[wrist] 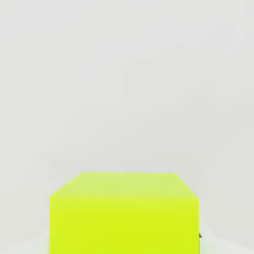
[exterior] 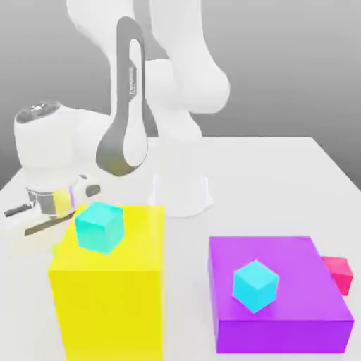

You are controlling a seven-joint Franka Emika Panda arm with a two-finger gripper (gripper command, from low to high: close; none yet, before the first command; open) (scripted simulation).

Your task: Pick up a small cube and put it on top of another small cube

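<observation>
Close below the gripper [exterior: 44, 220] — the small cube [wrist: 124, 214].

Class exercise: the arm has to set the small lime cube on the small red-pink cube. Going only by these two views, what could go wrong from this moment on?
1. The lime cube lies behind the big yellow block, where the gripper works low, so lifting out could clip that block or its cyan cube.

2. The red-pink cube sits tight beside the purple block, across the table; placing there may bump the block.

3. Small target top: an off-centre release may topple the lime cube.
</observation>
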